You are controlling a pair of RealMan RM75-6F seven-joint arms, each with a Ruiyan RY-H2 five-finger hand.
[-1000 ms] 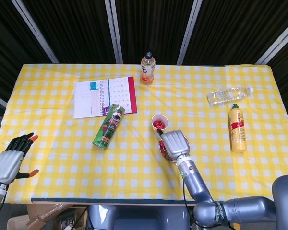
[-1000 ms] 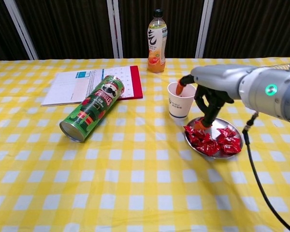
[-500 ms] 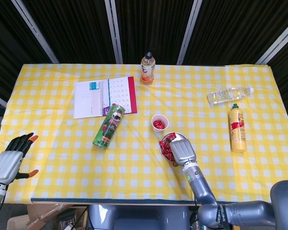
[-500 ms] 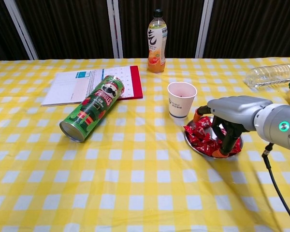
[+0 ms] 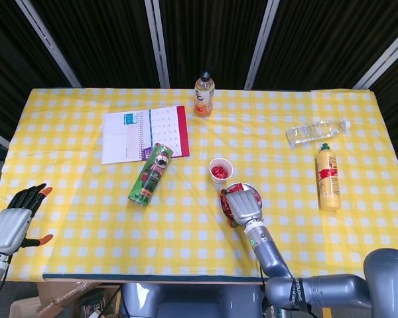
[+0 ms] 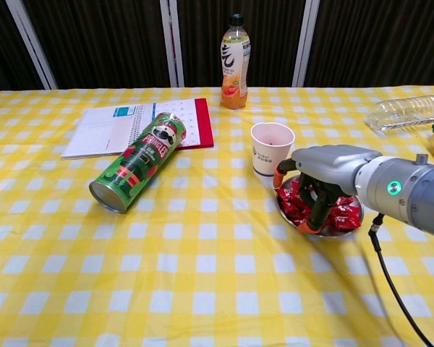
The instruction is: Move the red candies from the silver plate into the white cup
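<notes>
The white cup (image 5: 220, 170) (image 6: 271, 148) stands upright with red candies inside, as the head view shows. Just right of it and nearer to me lies the silver plate (image 5: 256, 193) (image 6: 356, 221), heaped with red candies (image 5: 234, 189) (image 6: 343, 215). My right hand (image 5: 245, 207) (image 6: 324, 172) hangs over the plate's near-left side, its fingers pointing down onto the candies and its thumb apart at the plate's near rim. No candy shows pinched in it. My left hand (image 5: 13, 222) rests with fingers spread over the table's left front corner, holding nothing.
A green chips can (image 5: 150, 174) (image 6: 139, 163) lies on its side left of the cup. An open notebook (image 5: 144, 134) (image 6: 137, 126) and an orange drink bottle (image 5: 203, 95) (image 6: 234, 61) sit further back. A water bottle (image 5: 316, 130) and a yellow bottle (image 5: 328, 177) lie at the right.
My right hand left the cup's rim, dropped onto the plate, then shifted toward the plate's left side. The left hand stayed still.
</notes>
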